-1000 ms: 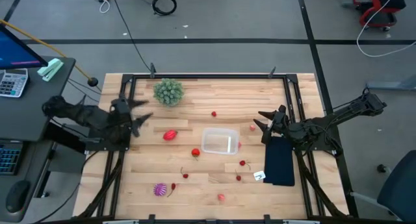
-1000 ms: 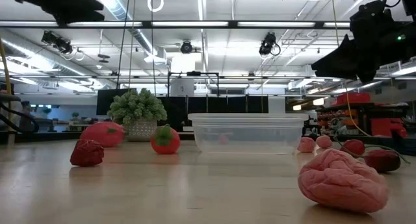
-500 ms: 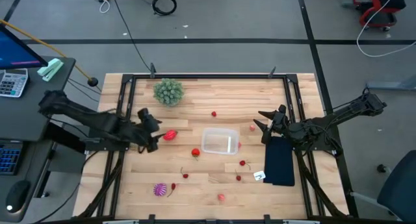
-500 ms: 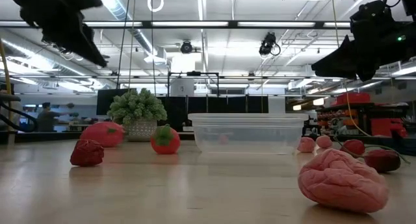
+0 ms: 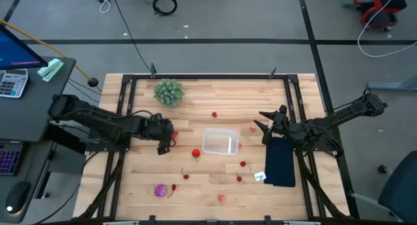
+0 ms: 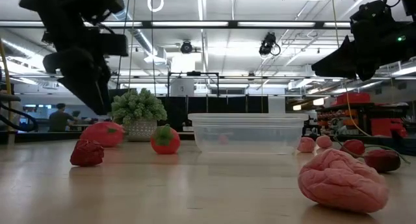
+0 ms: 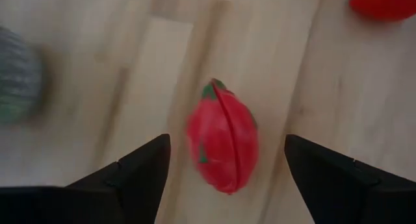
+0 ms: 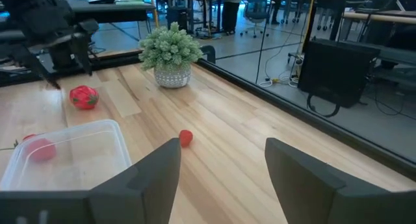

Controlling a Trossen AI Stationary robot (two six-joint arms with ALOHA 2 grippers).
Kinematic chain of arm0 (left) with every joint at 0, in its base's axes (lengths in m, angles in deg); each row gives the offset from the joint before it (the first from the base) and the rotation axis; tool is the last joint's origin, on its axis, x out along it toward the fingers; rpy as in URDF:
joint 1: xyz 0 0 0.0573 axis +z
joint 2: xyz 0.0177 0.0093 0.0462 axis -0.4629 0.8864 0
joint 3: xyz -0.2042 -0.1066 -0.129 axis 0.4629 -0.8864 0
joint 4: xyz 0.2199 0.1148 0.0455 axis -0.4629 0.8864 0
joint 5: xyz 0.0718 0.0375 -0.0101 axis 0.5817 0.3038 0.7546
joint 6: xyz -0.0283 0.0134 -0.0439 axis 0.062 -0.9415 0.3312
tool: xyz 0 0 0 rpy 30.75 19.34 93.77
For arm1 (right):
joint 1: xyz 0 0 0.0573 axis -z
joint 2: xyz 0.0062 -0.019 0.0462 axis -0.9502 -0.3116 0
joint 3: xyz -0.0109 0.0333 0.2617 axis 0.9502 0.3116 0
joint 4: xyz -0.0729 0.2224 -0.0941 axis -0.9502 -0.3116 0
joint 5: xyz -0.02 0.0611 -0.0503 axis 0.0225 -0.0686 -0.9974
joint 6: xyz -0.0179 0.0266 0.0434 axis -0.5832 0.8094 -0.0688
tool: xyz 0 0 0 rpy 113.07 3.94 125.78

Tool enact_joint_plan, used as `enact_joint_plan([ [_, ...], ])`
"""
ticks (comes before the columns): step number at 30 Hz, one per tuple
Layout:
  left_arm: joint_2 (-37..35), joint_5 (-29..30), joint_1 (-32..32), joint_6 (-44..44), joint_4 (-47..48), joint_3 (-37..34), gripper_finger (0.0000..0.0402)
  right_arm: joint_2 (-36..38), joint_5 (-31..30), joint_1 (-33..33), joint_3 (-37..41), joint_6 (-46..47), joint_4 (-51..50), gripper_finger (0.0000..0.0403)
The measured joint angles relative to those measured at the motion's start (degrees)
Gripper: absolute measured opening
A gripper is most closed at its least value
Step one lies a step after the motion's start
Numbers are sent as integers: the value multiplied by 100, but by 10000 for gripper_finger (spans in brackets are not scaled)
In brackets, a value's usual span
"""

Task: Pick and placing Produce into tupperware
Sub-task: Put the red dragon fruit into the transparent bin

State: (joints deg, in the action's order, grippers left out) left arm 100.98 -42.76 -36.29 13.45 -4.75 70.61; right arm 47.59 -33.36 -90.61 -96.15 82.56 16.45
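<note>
Now that my left arm has swung in from the worktop's left edge, the left gripper (image 7: 224,169) hangs directly over the big red ribbed fruit (image 7: 223,145), fingers spread wide to either side of it and not yet touching. I judge this the approach for the first real pick: the gripper needs only to drop and close. The fruit lies on the bare wood just left of the clear tupperware (image 5: 219,141), so the carry should be short. The tub is empty, though one small pink piece (image 8: 40,149) lies just outside the clear wall. The remaining produce is scattered round about, a spiky magenta one (image 5: 160,190) near the front. My right gripper (image 5: 268,128) waits spread beside the tub, over the dark pad (image 5: 281,162)
</note>
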Motion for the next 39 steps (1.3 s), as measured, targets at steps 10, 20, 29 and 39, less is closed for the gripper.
enact_joint_plan([
  [10, 390, -503, 261, -634, -289, 2, 316, 0, 0, 2, 0, 0, -14, 233],
  [20, 405, -500, 515, -589, -178, 2, 316, 0, 2, 2, 0, 57, -38, 233],
  [29, 405, -498, 556, -282, -185, 2, 316, 0, 0, 2, 0, 59, -38, 233],
  [39, 405, -502, 549, -78, -378, 2, 316, 0, 2, 2, 0, 55, -38, 233],
])
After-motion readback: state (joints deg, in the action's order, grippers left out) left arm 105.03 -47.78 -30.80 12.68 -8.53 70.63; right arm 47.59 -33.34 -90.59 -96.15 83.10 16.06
